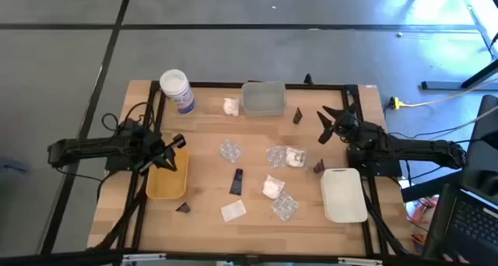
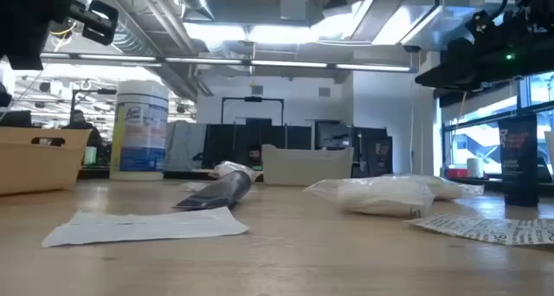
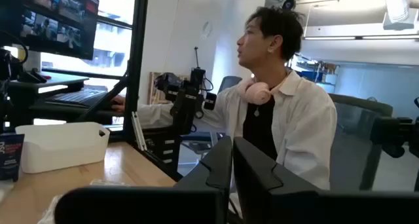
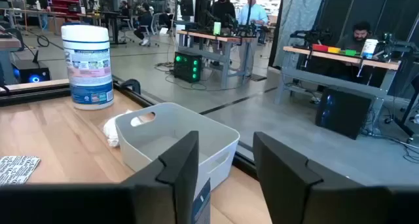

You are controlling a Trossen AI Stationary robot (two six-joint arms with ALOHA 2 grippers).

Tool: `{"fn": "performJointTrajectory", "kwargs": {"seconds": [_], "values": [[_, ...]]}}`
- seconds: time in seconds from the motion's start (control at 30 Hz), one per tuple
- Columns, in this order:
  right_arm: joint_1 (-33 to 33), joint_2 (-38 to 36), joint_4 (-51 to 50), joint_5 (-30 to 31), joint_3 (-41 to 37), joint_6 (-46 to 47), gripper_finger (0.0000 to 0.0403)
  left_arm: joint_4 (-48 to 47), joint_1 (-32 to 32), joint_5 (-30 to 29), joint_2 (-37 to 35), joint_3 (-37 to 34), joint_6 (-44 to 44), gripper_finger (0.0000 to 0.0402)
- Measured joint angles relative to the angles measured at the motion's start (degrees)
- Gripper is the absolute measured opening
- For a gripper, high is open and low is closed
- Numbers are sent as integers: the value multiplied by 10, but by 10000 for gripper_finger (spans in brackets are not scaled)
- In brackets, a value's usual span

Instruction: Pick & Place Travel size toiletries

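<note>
The travel size toiletries lie spread over the wooden table: a white lumpy packet (image 1: 231,106) beside the light grey tray, blister packs (image 1: 229,150) (image 1: 285,207), white packets (image 1: 296,157) (image 1: 271,187), a dark tube (image 1: 236,182), a flat white sachet (image 1: 233,211) and dark wedges (image 1: 297,115) (image 1: 319,166) (image 1: 183,208). My left gripper (image 1: 175,145) hangs shut over the yellow tray's (image 1: 166,180) far end, holding nothing. My right gripper (image 1: 327,126) stands open at the far right, raised off the table, just right of the far dark wedge (image 4: 201,194). Nothing is between its fingers.
A big white jar (image 1: 177,89) with a blue label stands at the far left, and a light grey tray (image 1: 263,99) at the far middle. A white tray (image 1: 344,194) sits at the near right. A black frame runs around the table's edges. A person sits beyond the right side.
</note>
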Motion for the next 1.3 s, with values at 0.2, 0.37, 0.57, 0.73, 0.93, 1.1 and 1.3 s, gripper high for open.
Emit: {"fn": "performJointTrajectory", "kwargs": {"seconds": [0.2, 0.37, 0.57, 0.73, 0.93, 1.1, 1.3], "values": [[0, 0, 0, 0, 0, 0, 148, 0, 0, 0, 0, 0, 0, 12], [0, 0, 0, 0, 0, 0, 148, 0, 0, 0, 0, 0, 0, 12], [0, 0, 0, 0, 0, 0, 148, 0, 0, 0, 0, 0, 0, 12], [0, 0, 0, 0, 0, 0, 148, 0, 0, 0, 0, 0, 0, 12], [0, 0, 0, 0, 0, 0, 148, 0, 0, 0, 0, 0, 0, 13], [0, 0, 0, 0, 0, 0, 148, 0, 0, 0, 0, 0, 0, 11], [-7, 0, 4, 9, 0, -18, 148, 0, 0, 0, 0, 0, 0, 13]]}}
